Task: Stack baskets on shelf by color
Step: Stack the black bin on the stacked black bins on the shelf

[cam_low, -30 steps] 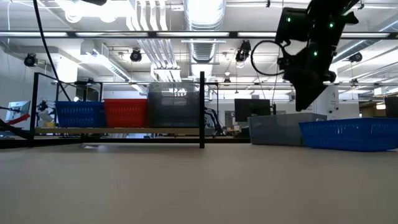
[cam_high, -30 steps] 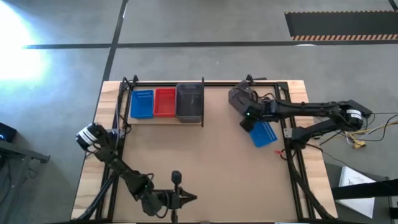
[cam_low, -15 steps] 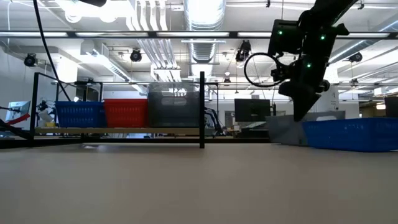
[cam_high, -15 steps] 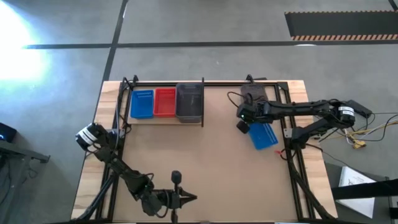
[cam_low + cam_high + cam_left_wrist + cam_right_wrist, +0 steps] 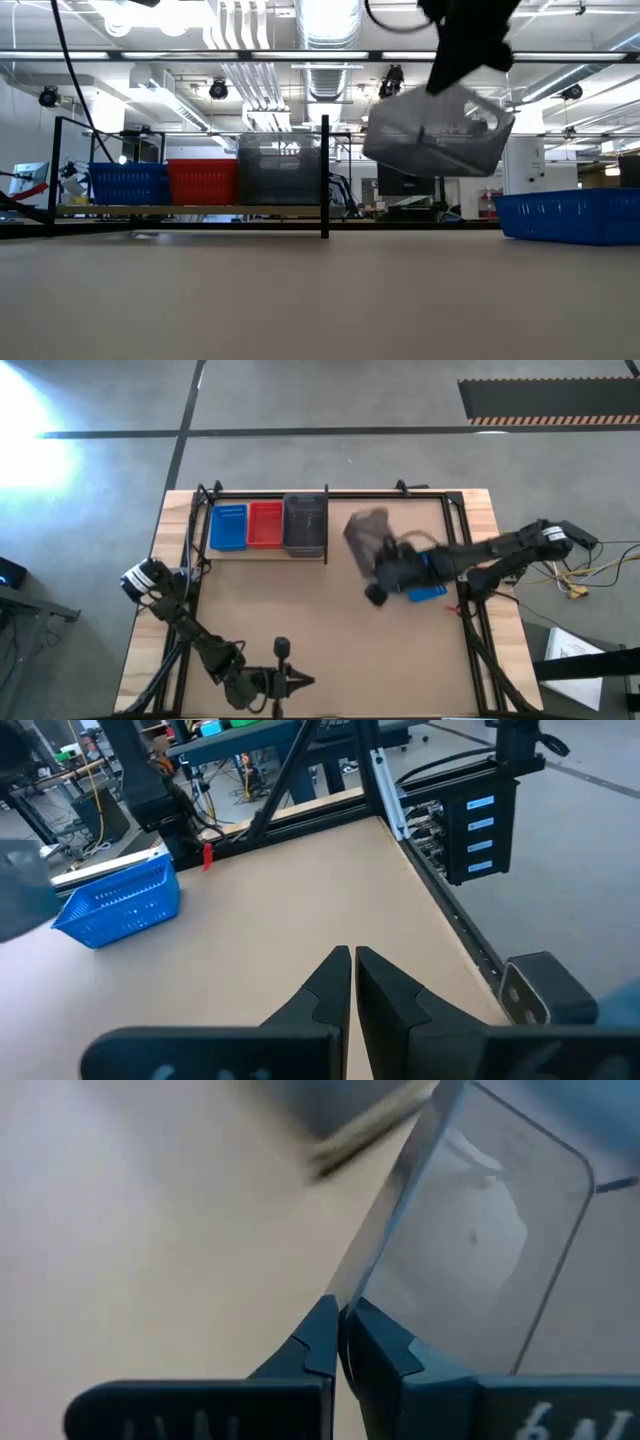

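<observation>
Between the right gripper's [image 5: 340,1342] pinched fingers, grey basket's [image 5: 440,130] rim, hanging above brown tabletop [image 5: 300,290], left gripper [image 5: 354,982] closed, empty, workshop ceiling lights behind.

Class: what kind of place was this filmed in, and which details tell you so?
Probably a robotics lab or workshop: exposed ceiling ducts and pipes, a polished concrete floor, and benches with monitors behind the test table.

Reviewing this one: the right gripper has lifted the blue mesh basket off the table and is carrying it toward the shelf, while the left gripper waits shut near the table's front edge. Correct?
Not quite. The right gripper holds the dark grey plastic basket, clear of the table in the low view. The blue plastic mesh basket sits on the brown tabletop. The pale-wood shelf lies ahead, and the left gripper waits shut near the front edge.
</observation>
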You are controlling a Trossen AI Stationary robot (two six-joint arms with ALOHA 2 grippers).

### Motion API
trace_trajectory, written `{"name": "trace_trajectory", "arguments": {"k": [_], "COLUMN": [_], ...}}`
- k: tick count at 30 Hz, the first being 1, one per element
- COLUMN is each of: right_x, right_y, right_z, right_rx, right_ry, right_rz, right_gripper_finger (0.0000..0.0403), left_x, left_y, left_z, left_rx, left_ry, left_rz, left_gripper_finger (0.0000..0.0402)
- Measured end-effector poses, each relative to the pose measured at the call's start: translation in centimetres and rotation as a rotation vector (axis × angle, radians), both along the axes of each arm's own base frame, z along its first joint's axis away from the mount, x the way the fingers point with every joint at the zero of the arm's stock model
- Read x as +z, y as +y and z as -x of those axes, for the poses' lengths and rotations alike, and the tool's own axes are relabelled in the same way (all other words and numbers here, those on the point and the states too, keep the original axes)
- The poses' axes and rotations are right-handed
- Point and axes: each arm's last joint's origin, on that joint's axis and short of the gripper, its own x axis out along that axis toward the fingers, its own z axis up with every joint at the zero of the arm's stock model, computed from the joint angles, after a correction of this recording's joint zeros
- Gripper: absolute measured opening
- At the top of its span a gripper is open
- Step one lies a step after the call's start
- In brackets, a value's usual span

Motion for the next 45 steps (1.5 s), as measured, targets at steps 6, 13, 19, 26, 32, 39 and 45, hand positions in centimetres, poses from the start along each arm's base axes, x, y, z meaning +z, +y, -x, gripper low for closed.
{"name": "trace_trajectory", "arguments": {"k": [6, 13, 19, 26, 32, 39, 45], "right_x": [-0.4, -4.8, -8.6, -9.7, -8.5, -5.3, -3.5], "right_y": [9.5, 16.9, 18.0, 15.2, 13.2, 14.1, 17.6], "right_z": [0.1, -1.2, -6.1, -13.4, -17.2, -16.8, -11.6], "right_rx": [0.091, 0.086, 0.093, 0.122, 0.152, 0.265, 0.329], "right_ry": [0.002, 0.071, 0.058, 0.003, -0.043, -0.086, -0.076], "right_rz": [-0.131, -0.166, -0.116, -0.081, -0.04, 0.126, 0.266], "right_gripper_finger": [0.0011, 0.0011, 0.0012, 0.0013, 0.0035, 0.012, 0.0156], "left_x": [1.0, 2.7, 3.1, 3.0, 3.0, 3.0, 2.8], "left_y": [-1.2, -3.3, -4.0, -4.0, -4.2, -4.5, -4.5], "left_z": [0.6, 1.8, 2.6, 2.7, 3.0, 3.4, 3.5], "left_rx": [-0.035, -0.099, -0.082, -0.071, -0.079, -0.094, -0.095], "left_ry": [-0.03, -0.069, -0.088, -0.084, -0.083, -0.081, -0.075], "left_rz": [0.03, 0.029, -0.006, -0.014, -0.014, -0.014, -0.021], "left_gripper_finger": [0.0003, 0.0003, 0.0003, 0.0003, 0.0003, 0.0003, 0.0003]}}
